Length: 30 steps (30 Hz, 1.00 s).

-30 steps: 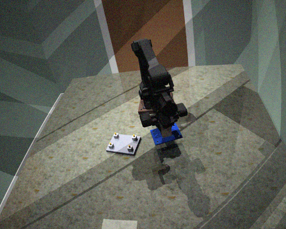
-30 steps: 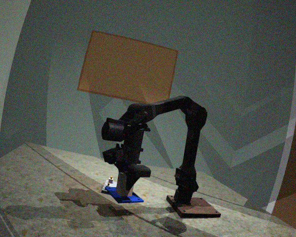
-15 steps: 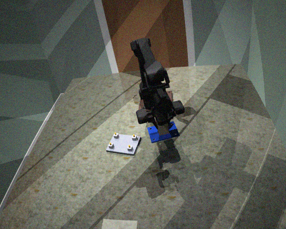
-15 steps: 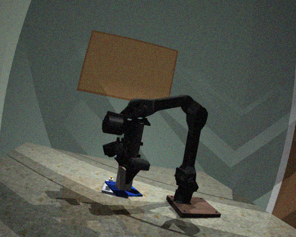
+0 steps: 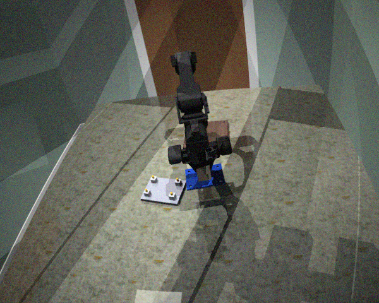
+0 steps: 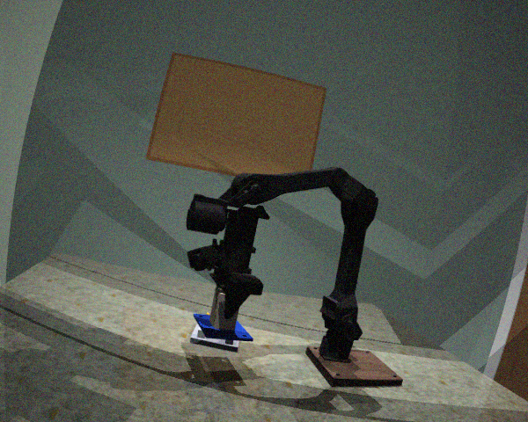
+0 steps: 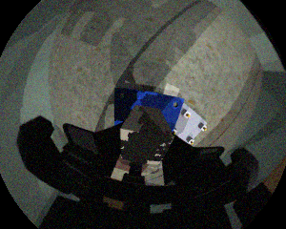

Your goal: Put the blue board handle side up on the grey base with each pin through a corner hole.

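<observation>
The flat blue board (image 5: 192,180) (image 6: 244,334) (image 7: 170,114) is in the air, a little above the table, with its corner holes showing. My gripper (image 5: 204,176) (image 6: 223,324) (image 7: 145,125) points down and is shut on the board's handle, which the fingers mostly hide. The grey base (image 5: 160,191) (image 6: 201,338) (image 7: 194,126) lies on the table beside the board, to its left in the top view and to its right in the wrist view. Its four posts with gold pins are uncovered in the top view. Board and base overlap in the exterior view.
The arm's brown mounting plate (image 5: 220,129) (image 6: 369,367) stands on the table behind the board in the top view. A pale flat patch (image 5: 158,296) lies at that view's bottom edge. An orange panel (image 6: 237,113) is on the wall in the exterior view.
</observation>
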Tool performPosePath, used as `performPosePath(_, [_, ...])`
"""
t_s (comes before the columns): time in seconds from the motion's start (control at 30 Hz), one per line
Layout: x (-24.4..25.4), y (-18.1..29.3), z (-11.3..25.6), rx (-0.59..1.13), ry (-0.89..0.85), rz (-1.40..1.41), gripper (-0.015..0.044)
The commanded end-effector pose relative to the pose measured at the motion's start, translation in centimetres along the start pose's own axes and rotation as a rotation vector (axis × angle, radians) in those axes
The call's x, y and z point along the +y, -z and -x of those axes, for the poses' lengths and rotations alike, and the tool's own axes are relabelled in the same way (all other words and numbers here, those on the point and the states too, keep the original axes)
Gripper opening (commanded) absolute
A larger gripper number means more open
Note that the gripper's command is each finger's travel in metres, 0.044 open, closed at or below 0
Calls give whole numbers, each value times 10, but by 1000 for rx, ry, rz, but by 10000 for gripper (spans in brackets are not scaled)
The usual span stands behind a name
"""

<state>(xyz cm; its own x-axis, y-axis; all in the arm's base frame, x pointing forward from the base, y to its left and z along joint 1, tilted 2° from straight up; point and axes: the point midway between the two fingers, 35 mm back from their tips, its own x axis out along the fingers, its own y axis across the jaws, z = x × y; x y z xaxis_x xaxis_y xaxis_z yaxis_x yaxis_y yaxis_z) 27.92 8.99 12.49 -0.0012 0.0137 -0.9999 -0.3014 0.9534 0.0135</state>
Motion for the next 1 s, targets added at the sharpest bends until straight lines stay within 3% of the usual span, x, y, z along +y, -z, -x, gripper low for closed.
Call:
performPosePath(0.0, [-10,0,0,-7,10,-17,0])
performPosePath(0.97, [-86,13,2,-5,21,-194,0])
